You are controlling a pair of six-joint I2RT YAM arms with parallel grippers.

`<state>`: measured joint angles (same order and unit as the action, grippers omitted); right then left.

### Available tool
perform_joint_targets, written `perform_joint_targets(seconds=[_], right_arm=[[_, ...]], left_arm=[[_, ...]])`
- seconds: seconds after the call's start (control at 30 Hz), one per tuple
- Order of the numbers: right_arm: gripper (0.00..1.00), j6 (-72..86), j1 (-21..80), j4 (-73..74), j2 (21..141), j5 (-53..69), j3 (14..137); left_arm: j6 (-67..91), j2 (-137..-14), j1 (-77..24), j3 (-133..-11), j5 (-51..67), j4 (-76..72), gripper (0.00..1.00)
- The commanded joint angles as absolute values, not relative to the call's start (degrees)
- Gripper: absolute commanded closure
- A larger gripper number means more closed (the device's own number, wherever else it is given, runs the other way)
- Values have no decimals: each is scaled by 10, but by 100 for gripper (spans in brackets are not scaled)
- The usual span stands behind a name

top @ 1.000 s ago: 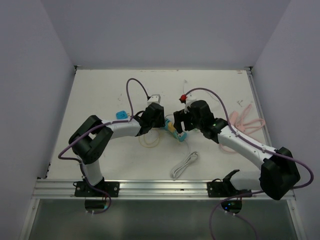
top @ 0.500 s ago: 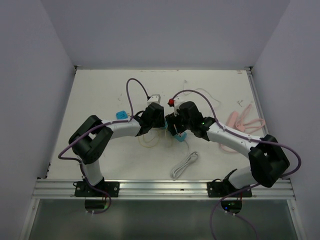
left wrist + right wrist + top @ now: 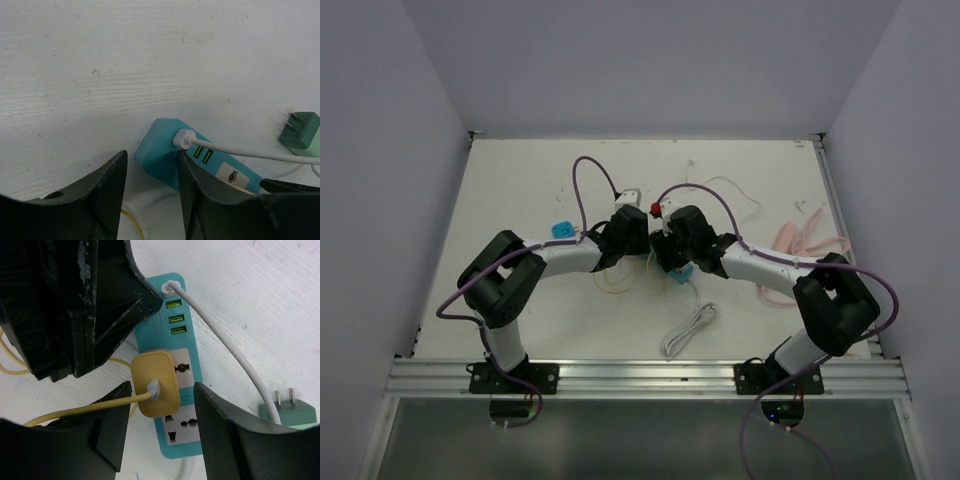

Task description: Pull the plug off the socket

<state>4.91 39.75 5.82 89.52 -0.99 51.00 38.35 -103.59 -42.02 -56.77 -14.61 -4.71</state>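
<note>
Honestly just needs a squeeze: got the yellow plug [image 3: 155,384] dead centre between the spread fingers of the right end effector [image 3: 162,394], not pinched yet, seated in the teal power strip [image 3: 186,337] running lengthwise straight ahead. Left end effector [image 3: 150,167] straddling the strip's far end, grip impossible to call.

The white desk [image 3: 520,180] carries a teal power strip [image 3: 182,342] near its middle, lying flat (sockets facing up). A green plug adapter [image 3: 290,415] rests just beside it, not touching. A yellow cable [image 3: 617,284] loops on the strip's left side, and a coiled white cable [image 3: 689,331] lies toward the near edge. Pink loops [image 3: 810,245] sit by the right edge. A small blue item [image 3: 561,230] lies left of the middle.
</note>
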Motion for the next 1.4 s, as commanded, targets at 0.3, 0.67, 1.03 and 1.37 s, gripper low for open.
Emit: perform_joint_targets(seconds=[0.3, 0.67, 1.03, 1.37], right_arm=[[82, 44, 399, -33, 916, -22, 508], [100, 50, 400, -60, 857, -32, 484], [100, 63, 400, -117, 830, -33, 460], [100, 67, 399, -92, 815, -20, 489]], left_arm=[[373, -1057, -417, -570, -143, 26, 52], [382, -1085, -421, -559, -153, 37, 53], [393, -1105, -432, -551, -163, 52, 55], [392, -1118, -437, -555, -178, 69, 55]])
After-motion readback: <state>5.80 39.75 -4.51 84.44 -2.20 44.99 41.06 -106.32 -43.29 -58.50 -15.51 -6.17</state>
